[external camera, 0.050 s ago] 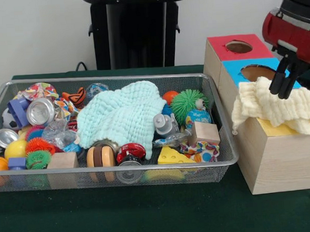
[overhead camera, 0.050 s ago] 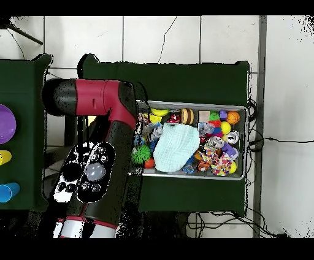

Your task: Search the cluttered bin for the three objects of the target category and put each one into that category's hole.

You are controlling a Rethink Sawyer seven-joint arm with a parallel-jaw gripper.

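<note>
Jaws [external camera, 0.050 s ago: 282,85] resting on cream cloth [external camera, 0.050 s ago: 281,108], draped over the wooden box's [external camera, 0.050 s ago: 278,156] yellow section for posting.

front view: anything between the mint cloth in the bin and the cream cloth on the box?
Yes. In the front view, toys lie between the mint cloth and cream cloth: a green spiky ball, wooden block, then the bin's wire wall.

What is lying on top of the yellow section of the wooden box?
A cream cloth is draped over the yellow section of the wooden box, hanging down the side toward the bin. The gripper sits right at the cloth. The cloth covers any hole there; only a yellow strip shows.
</note>
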